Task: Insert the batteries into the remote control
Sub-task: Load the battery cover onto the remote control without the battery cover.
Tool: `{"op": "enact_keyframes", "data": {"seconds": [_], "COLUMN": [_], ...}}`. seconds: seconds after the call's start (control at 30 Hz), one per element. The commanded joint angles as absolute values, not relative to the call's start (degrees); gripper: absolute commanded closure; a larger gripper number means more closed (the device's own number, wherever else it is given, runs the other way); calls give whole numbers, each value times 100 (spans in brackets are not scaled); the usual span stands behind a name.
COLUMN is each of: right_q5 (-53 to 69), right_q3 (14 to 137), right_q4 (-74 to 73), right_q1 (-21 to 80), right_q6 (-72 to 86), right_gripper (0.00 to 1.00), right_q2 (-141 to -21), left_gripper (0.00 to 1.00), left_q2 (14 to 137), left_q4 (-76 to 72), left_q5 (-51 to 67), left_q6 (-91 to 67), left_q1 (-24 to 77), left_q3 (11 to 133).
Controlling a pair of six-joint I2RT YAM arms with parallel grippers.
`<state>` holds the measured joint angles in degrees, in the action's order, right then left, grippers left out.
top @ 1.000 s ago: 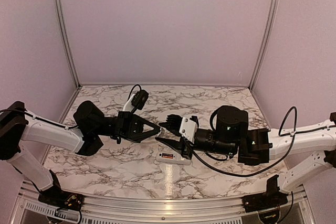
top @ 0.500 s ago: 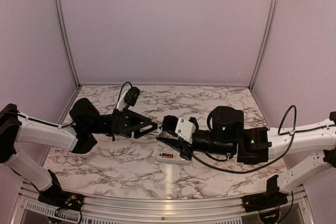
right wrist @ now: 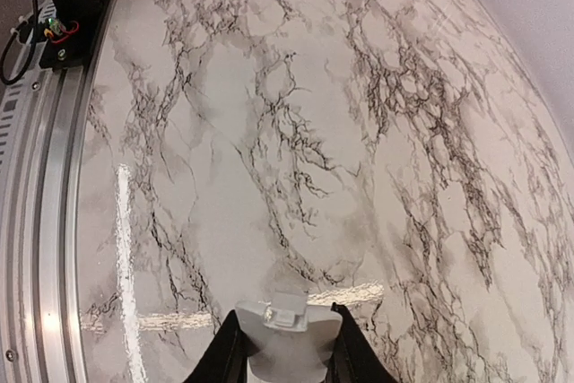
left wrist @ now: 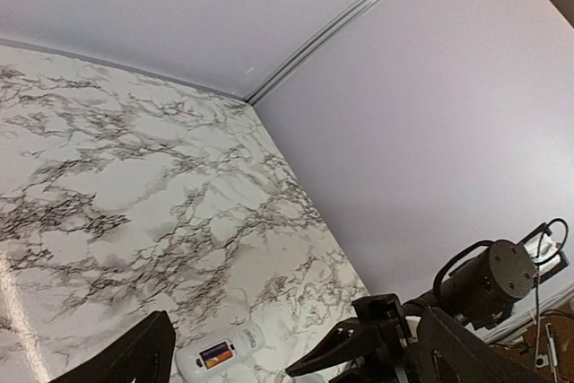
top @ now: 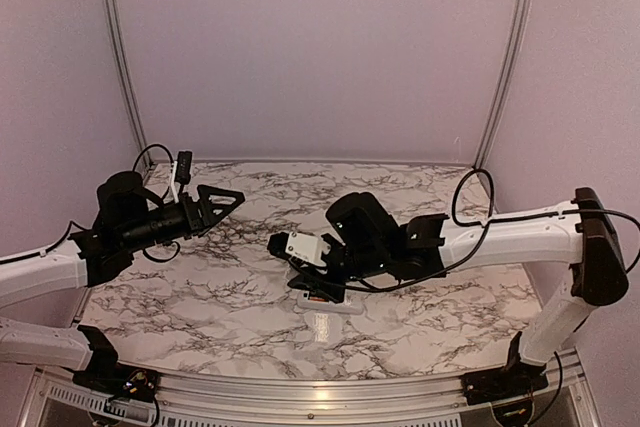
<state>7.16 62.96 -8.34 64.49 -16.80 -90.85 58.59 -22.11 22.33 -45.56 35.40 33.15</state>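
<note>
The white remote control [top: 328, 300] lies back side up near the table's front middle. Its open compartment shows the batteries [left wrist: 215, 353], an orange one and a dark one side by side. My left gripper [top: 225, 205] is raised well to the left of the remote. It stands open and empty, its fingers [left wrist: 134, 361] framing the remote from a distance. My right gripper [top: 300, 282] hovers well above the table near the remote's left end. It is shut on a small flat white cover piece [right wrist: 287, 338] with a clip tab at its front.
Marble-patterned table [top: 400, 187] enclosed by lilac walls on three sides. A metal rail [right wrist: 36, 221] runs along the front edge, with a left arm base and cables [right wrist: 63, 15] at its end. The right arm [top: 500, 237] spans the right half of the table.
My left gripper opened and its arm pulled back to the left, away from the remote. The right arm swung left, carrying the white piece over the remote.
</note>
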Motion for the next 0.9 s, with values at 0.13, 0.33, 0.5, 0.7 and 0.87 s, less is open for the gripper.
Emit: {"op": "enact_keyframes", "data": {"seconds": [0.13, 0.33, 0.5, 0.7, 0.87], "right_q5": [1436, 1523, 1506, 1561, 1456], "right_q3": [7001, 7502, 7609, 7664, 7702], "right_q4": [-1935, -2379, -2511, -2729, -2872], "right_q1": [6092, 5807, 5760, 5674, 5643], "right_q6": [-2022, -2093, -2073, -2080, -2112], "right_gripper": [80, 78, 78, 77, 78], "right_q2": [-10266, -10859, -11061, -11110, -11127], "left_gripper": [4, 4, 5, 5, 5], "left_q2": [5937, 5994, 6144, 6330, 6397], "left_q4": [-1044, -1393, -1583, -1798, -1868], "left_q5": [1007, 1161, 1266, 1412, 1477], "left_q6": [-4021, -4103, -4149, -4180, -4195], "left_q1": [3516, 3520, 3520, 3524, 3523], "left_q3": [2769, 2504, 2382, 2307, 2294]}}
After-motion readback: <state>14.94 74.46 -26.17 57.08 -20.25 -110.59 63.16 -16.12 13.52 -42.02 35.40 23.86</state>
